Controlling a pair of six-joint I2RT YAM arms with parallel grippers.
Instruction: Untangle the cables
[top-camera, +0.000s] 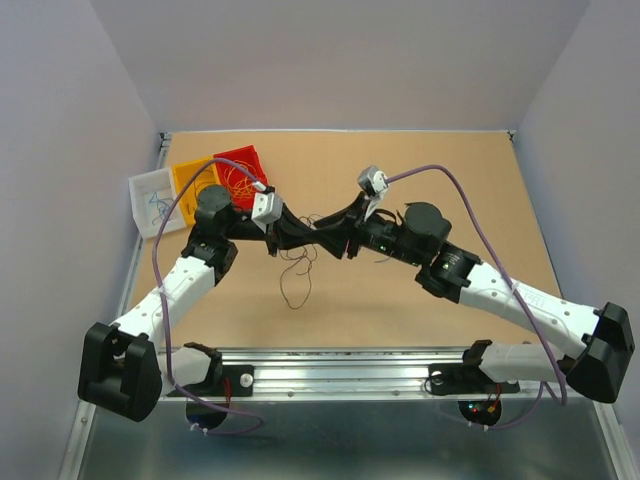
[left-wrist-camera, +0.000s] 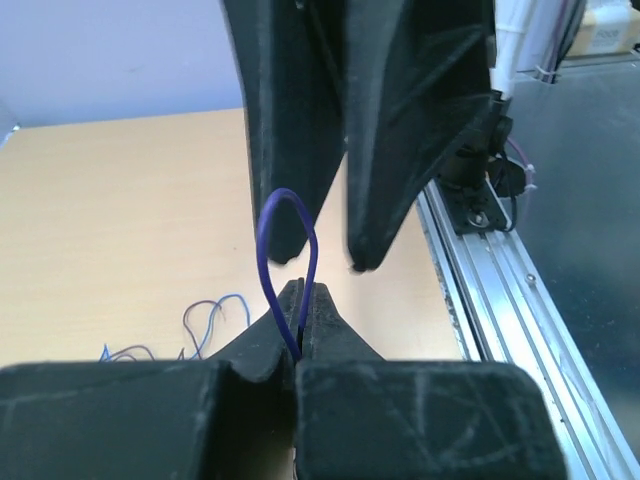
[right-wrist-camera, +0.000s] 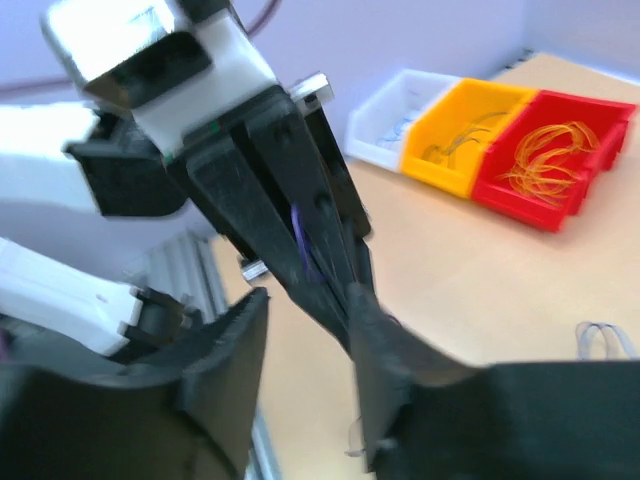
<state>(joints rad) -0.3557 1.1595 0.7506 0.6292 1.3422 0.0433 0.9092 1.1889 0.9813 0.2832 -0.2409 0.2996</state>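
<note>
Pinching a hair-thin blue wire loop (left-wrist-camera: 265, 235) between fingers pressed together, the left black two-finger gripper (left-wrist-camera: 303, 298) meets the right black gripper (right-wrist-camera: 308, 300), whose fingers stand apart, at the tan table's (top-camera: 320, 160) centre, with more thin dark cables (top-camera: 295, 282) lying loose just toward 6 o'clock.

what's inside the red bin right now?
A loose coil of orange-yellow wires lies in the red bin. Nothing else shows in it, but its near wall hides some of the floor in the right wrist view, and the top view is too small to tell.
</note>
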